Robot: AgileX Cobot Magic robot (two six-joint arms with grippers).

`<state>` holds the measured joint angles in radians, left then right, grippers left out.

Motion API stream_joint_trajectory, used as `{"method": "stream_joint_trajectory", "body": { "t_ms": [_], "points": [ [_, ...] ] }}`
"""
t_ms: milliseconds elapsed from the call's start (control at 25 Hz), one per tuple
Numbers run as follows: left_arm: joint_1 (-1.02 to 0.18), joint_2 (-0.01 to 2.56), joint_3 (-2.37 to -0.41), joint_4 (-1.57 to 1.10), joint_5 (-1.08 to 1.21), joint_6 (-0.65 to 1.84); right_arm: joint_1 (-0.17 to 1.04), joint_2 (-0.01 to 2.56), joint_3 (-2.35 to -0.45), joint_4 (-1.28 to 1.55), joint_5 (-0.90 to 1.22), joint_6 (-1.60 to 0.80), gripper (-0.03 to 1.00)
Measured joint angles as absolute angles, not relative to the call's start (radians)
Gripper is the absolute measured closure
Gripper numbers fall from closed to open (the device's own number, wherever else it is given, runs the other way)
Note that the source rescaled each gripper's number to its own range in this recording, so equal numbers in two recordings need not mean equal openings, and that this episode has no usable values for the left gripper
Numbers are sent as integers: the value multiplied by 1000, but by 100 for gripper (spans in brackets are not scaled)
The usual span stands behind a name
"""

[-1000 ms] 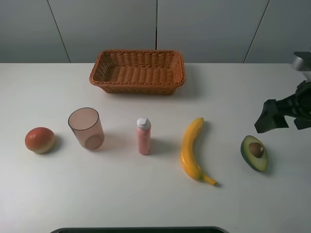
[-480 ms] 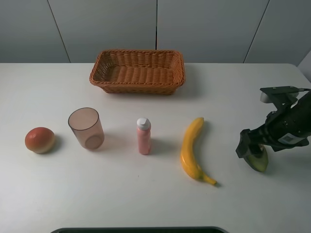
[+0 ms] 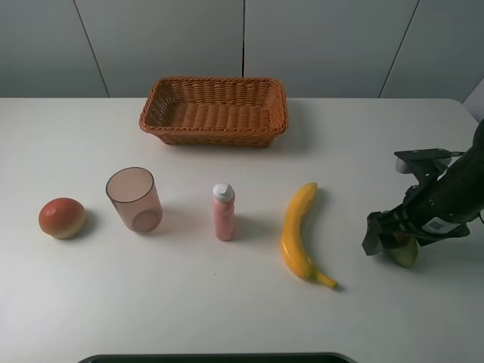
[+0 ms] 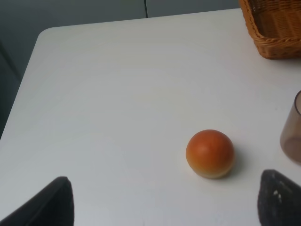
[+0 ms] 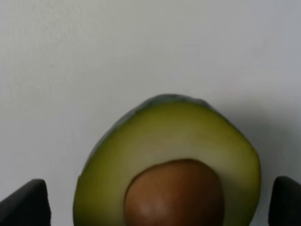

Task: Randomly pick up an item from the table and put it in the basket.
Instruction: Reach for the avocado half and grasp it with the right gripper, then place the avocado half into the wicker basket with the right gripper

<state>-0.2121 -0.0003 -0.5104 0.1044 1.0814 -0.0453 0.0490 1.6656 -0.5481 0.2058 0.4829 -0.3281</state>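
Grasp step: right gripper (image 3: 389,240) hovering wide open, straddling avocado half (image 5: 164,141) on surface (image 3: 227,310), holding nothing. Next probably needing: closing jaws, lifting, carrying to basket (image 3: 214,138).

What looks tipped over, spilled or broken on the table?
Nothing stands out. The cup and the pink bottle both stand upright, and no spill shows on the table. The halved avocado lies cut side up, pit in place, between the open fingers of the right gripper.
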Motion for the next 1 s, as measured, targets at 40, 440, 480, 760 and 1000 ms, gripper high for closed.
{"method": "stream_joint_trajectory", "body": {
  "t_ms": [40,440,480,760,1000],
  "points": [
    [-212,0,-510,104,1081,-45,49,1666,-548,211,480,-328,-3],
    [-212,0,-510,104,1081,-45,49,1666,-548,224,478,-328,96],
    [-212,0,-510,104,1081,-45,49,1666,-548,226,478,-328,96],
    [-212,0,-510,104,1081,-45,49,1663,-556,226,489,-328,96],
    [-212,0,-510,104,1081,-45,59,1556,-724,254,539,-330,96]
  ]
}}
